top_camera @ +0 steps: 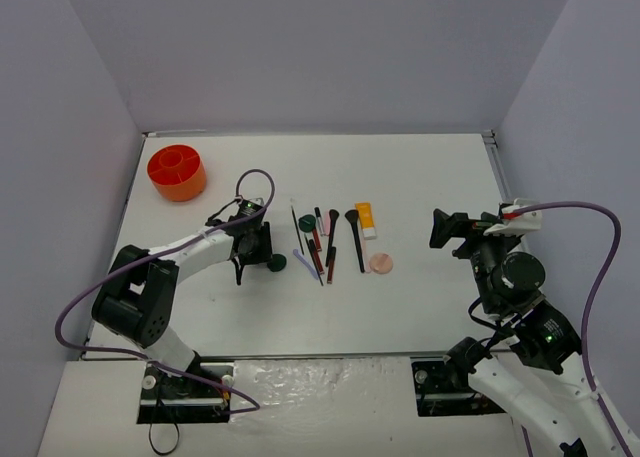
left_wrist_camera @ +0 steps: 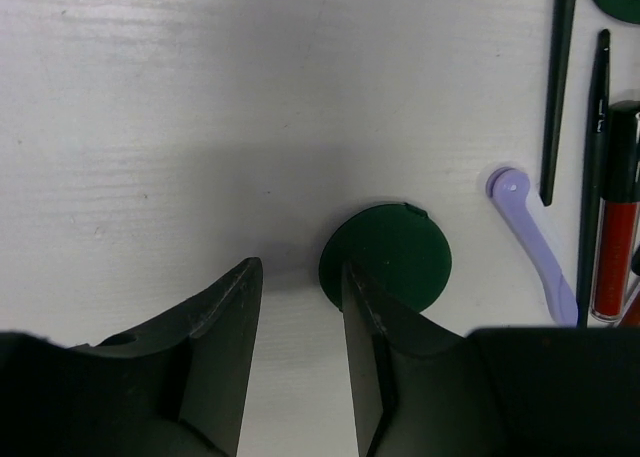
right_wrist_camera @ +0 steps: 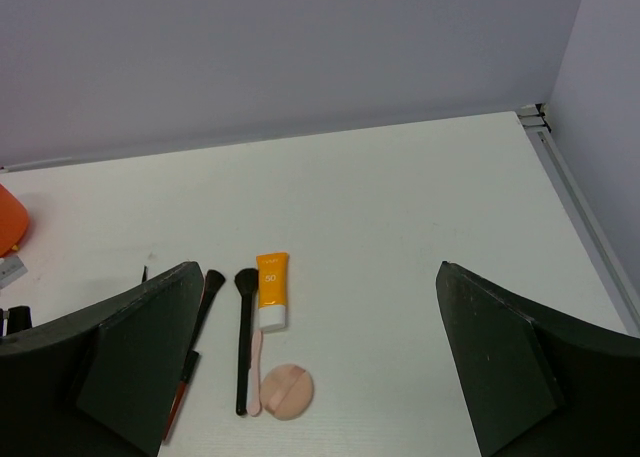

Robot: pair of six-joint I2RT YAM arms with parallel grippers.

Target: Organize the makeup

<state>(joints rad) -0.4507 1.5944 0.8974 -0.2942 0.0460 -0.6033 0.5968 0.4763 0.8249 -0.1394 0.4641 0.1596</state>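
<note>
Through the left wrist camera we see the left gripper (left_wrist_camera: pixel 300 277) with its jaws partly open and bare table (left_wrist_camera: pixel 150 97) and the edge of a dark green compact in the gap; they hold nothing. The dark green compact (left_wrist_camera: pixel 395 252) lies flat mostly outside the jaws. Part of it is hidden under the tip of the finger (left_wrist_camera: pixel 380 337) on the right of that view, and we cannot tell whether the two touch. Further out on that side lie a lilac stick (left_wrist_camera: pixel 535 247), a thin black pencil (left_wrist_camera: pixel 557 87) and a red tube (left_wrist_camera: pixel 612 237). The overhead view hides the gap behind the gripper's body, but it shows the orange holder (top_camera: pixel 177 172) whole, well apart from the jaws on their other side. The right gripper (right_wrist_camera: pixel 318 307) hangs above the table, its jaws spread wide and empty. Its wrist camera shows, ahead of and below the jaws, the orange-white tube (right_wrist_camera: pixel 272 289) with its print, a black brush (right_wrist_camera: pixel 243 337) and the pink round compact (right_wrist_camera: pixel 285 392), which lies nearest the jaws. That camera catches only a sliver of the holder.
</note>
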